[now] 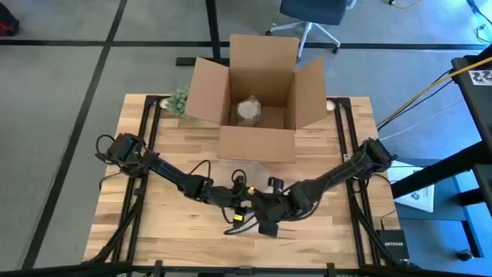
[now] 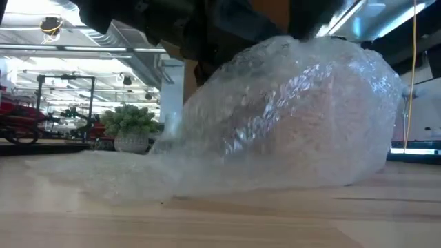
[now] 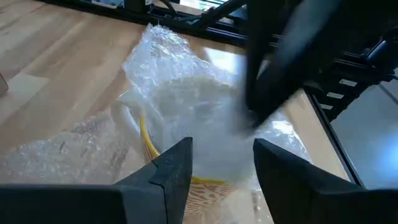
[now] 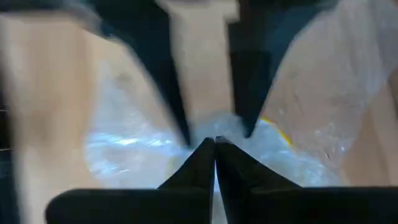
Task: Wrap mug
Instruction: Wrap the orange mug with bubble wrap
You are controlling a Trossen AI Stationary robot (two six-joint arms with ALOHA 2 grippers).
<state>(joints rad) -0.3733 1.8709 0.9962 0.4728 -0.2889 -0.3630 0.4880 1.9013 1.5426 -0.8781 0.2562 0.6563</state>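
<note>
two dark arms meet near the front middle of the wooden table (image 1: 161, 231), over a mug (image 3: 186, 134) bundled in bubble wrap (image 2: 296, 117). in the high view the left hand (image 1: 244, 209) and the right hand (image 1: 270, 215) sit close together, almost touching, and the bundle beneath them is mostly hidden by the arms.

the left wrist view shows the left hand's fingers (image 3: 171, 168) spread apart with a clear gap between them, holding nothing; the wrapped mug lies just ahead of them, a yellow edge showing through the plastic, and the other arm crosses dark and blurred above it. a loose flap of the wrap trails flat onto the table beside the bundle.

the right wrist view shows the right hand's fingers (image 4: 205, 155) pressed together at their tips, right against the crinkled wrap, with the other hand's fingers opposite. whether a fold of plastic is pinched between them cannot be told.

from table height the bundle stands as a tall clouded mound resting on the table, its loose sheet spreading out along the wood.

behind the arms an open cardboard box (image 1: 257, 142) stands at the far middle of the table, with a pale wrapped object (image 1: 249, 109) inside it. a small potted plant (image 1: 177, 100) sits just beside the box's left flap, at the table's far edge.
</note>
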